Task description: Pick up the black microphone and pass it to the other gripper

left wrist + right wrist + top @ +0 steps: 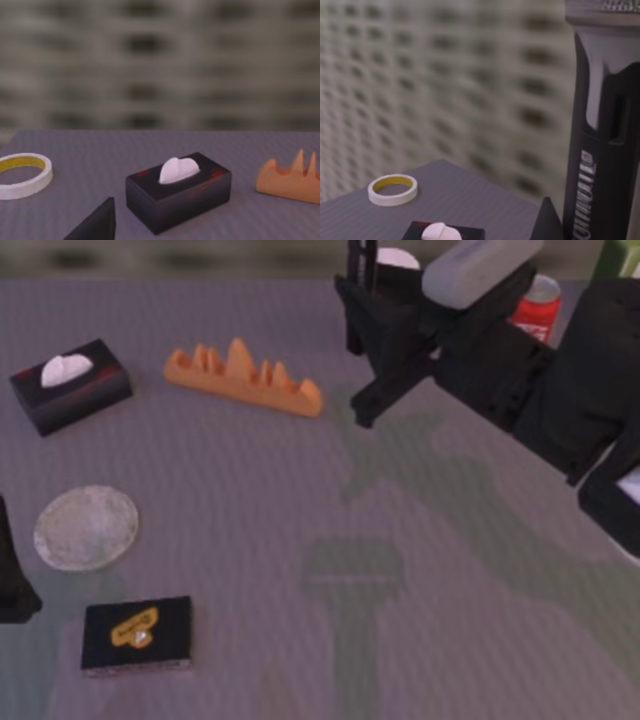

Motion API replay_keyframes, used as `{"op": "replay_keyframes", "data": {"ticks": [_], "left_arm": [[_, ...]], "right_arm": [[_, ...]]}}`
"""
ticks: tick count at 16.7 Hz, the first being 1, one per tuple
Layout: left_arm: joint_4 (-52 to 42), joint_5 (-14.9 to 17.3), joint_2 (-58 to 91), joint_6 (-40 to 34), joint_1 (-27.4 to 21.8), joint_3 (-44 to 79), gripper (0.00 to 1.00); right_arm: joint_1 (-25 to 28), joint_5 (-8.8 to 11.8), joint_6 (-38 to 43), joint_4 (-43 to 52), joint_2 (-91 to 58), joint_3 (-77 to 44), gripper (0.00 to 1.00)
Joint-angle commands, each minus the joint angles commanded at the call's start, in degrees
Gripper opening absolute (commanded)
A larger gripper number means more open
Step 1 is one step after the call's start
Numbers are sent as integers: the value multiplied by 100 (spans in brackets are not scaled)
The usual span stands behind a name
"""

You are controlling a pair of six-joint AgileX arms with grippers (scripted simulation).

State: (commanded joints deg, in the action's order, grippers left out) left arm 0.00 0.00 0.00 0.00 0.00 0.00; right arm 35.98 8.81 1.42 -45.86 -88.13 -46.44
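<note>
The black microphone is lifted off the table at the back right, its silver-grey mesh head towards the top camera. My right gripper is shut on its black body. In the right wrist view the microphone stands upright and close, mesh head on top and white lettering down the handle, with one dark finger beside it. My left arm is parked at the table's left edge. One of its fingers shows far to one side in the left wrist view, with nothing held.
A black tissue box and an orange spiked rack lie at the back left. A grey round disc and a flat black box with a yellow logo sit front left. A red soda can and white tape roll stand at the back.
</note>
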Motion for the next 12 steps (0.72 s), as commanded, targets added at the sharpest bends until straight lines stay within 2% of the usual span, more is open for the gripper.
{"op": "replay_keyframes", "data": {"ticks": [12], "left_arm": [[46,18,76,3,-57,62,100]], "right_arm": [[0,0,0,0,0,0,0]]}}
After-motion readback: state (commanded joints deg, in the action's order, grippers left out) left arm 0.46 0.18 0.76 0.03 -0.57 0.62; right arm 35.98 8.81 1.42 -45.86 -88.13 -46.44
